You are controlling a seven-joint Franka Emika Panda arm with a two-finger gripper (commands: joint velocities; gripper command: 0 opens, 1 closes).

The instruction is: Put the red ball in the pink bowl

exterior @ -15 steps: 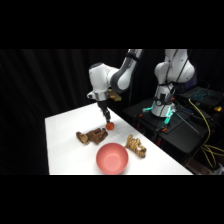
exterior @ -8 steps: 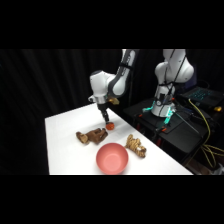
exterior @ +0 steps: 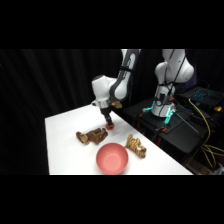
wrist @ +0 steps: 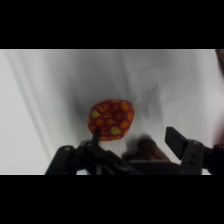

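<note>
Sitting nearest the side camera, the pink bowl point(exterior: 112, 158) rests upright on the white tabletop point(exterior: 62, 131), its front rim close to the frame's lower band. Just right of it lies a tan lumpy stuffed toy; a darker brown stuffed toy lies just behind the bowl. Beyond that, the red ball point(exterior: 109, 128) sits on the tabletop, round, with no long axis. The gripper point(exterior: 108, 124) partly hides it from the side. In the wrist view the fingers point(wrist: 175, 141) stand apart, one beside the ball point(wrist: 111, 119), whose lower edge the black linkage covers; a grip isn't evident.
</note>
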